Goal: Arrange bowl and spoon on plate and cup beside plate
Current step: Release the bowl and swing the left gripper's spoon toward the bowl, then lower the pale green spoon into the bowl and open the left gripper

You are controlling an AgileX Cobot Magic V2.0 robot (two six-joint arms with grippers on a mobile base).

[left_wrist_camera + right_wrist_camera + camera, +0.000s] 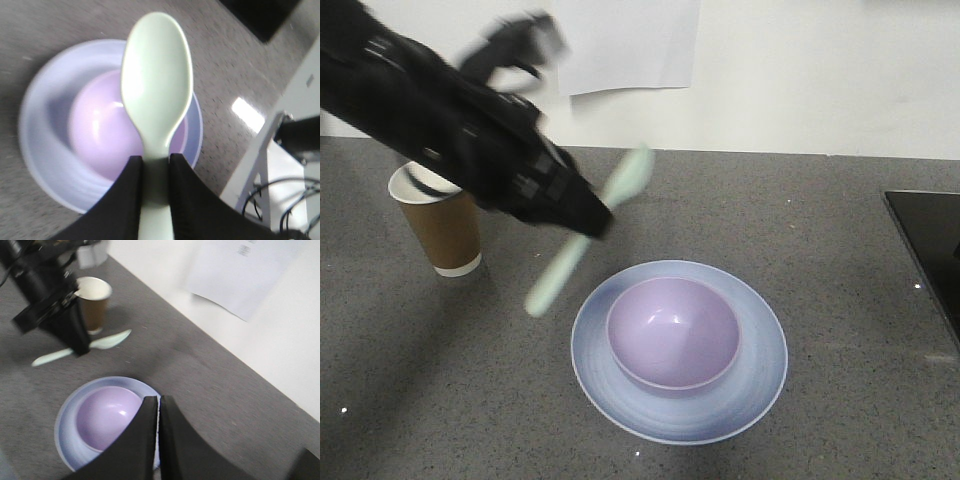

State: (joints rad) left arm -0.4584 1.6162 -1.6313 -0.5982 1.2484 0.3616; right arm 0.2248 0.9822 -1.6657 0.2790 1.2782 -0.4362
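Bowl (673, 332) already sits on our plate (760, 385), cup (440, 228) far left; left tool (588, 221) clamps the spoon (625, 182), right tool (159, 415) pinched together, empty.

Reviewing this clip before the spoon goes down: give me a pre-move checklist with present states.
1. Spoon gripped: ok, the left gripper clamps its handle, head forward.
2. Bowl seated on plate: ok, upright, roughly centred.
3. Bowl clear to receive spoon: ok, nothing inside.
4. Cup beside plate: ok, upright, left of it in the front view, not touching.
5. Right gripper out of the way: ok, shut, held high and away from the plate.
6. Spoon over bowl: cannot tell, views disagree.
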